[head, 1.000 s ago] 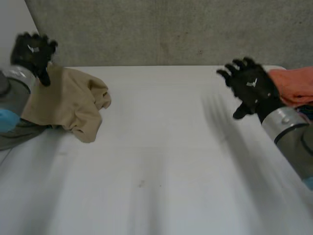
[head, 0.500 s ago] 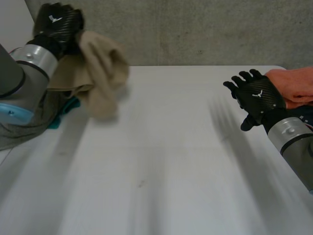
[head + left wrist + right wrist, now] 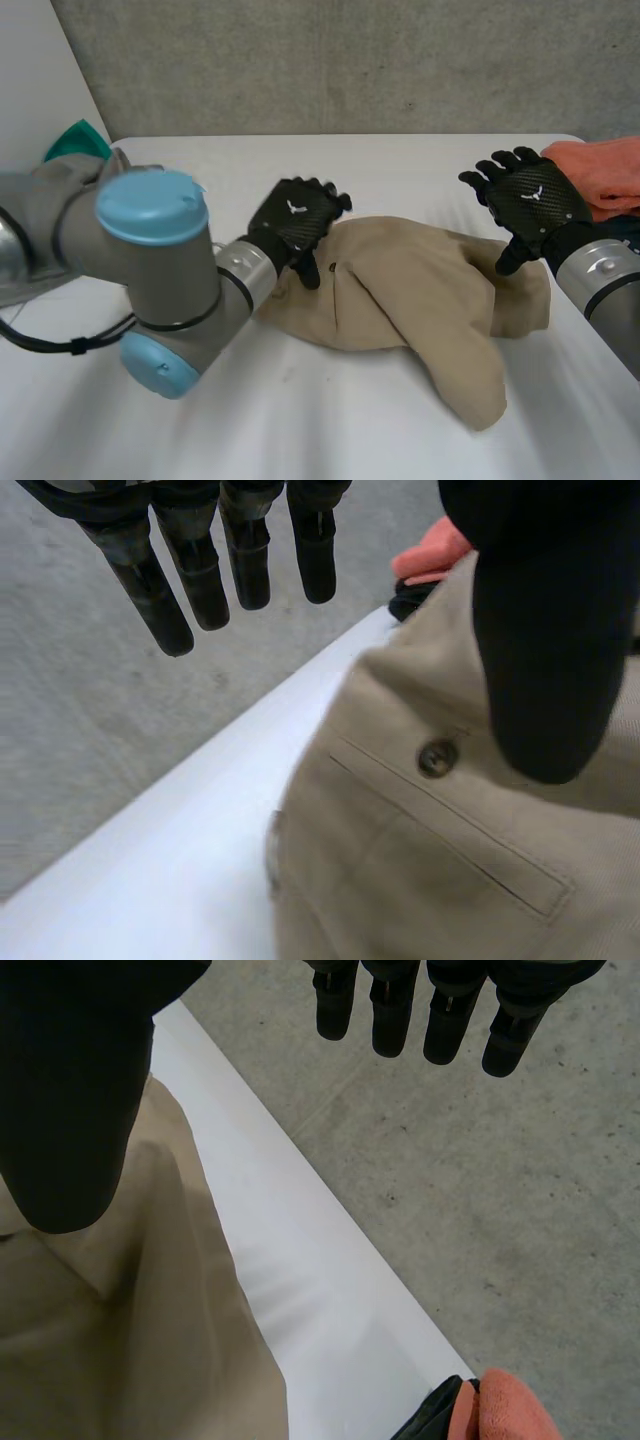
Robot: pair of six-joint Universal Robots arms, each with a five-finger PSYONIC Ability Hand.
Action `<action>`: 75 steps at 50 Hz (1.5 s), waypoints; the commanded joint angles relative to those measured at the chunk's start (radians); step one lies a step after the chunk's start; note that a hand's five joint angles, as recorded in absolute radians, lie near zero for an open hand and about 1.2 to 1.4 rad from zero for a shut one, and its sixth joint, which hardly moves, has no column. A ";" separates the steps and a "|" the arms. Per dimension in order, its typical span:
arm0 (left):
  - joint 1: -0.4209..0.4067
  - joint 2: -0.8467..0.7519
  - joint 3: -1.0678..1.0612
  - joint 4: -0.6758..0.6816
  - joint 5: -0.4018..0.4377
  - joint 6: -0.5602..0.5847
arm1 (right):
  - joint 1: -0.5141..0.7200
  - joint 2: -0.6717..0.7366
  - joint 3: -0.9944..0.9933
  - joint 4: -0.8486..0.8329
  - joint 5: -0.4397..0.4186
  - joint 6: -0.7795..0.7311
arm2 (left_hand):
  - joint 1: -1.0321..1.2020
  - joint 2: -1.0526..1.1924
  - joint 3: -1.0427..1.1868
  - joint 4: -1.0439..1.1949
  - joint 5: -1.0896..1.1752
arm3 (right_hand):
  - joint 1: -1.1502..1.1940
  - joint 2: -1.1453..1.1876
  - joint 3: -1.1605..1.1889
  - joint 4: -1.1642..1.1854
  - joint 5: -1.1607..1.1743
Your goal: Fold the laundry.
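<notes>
White desk (image 3: 330, 425) carries a pair of tan trousers (image 3: 420, 290), lying crumpled across its middle, one end trailing toward the near edge. Left arm (image 3: 150, 260) reaches in to the trousers' left end. Orange cloth (image 3: 600, 170) lies beyond the trousers' right end, apart from them. A teal cloth (image 3: 75, 140) sits well apart from the trousers, past their left end. Left hand (image 3: 297, 222) is over the trousers' left end, fingers straight and gripping nothing, thumb pointing down at the fabric; contact cannot be judged. Right hand (image 3: 530, 200) is over the trousers' right end, fingers spread and empty, thumb above the cloth. Left wrist view: welt pocket (image 3: 440, 830) on the trousers, its dark button (image 3: 437, 757) just beside the thumb tip.
</notes>
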 commanded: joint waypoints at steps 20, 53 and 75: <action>0.040 0.169 -0.386 0.123 -0.077 0.049 | -0.057 -0.020 -0.107 0.515 -0.031 -0.019 | 0.329 0.345 0.345 0.351 0.364 | -0.051 -0.034 -0.035 -0.034 -0.048; 0.244 0.046 0.024 0.419 -0.295 0.186 | -0.058 -0.004 -0.020 0.387 -0.020 -0.002 | 1.059 1.076 1.075 1.082 1.095 | -0.051 -0.034 -0.035 -0.034 -0.048; -0.045 -0.116 0.048 0.309 0.207 -0.150 | -0.063 -0.013 -0.009 0.366 -0.017 0.001 | 0.976 0.992 0.991 0.998 1.011 | -0.051 -0.034 -0.035 -0.034 -0.048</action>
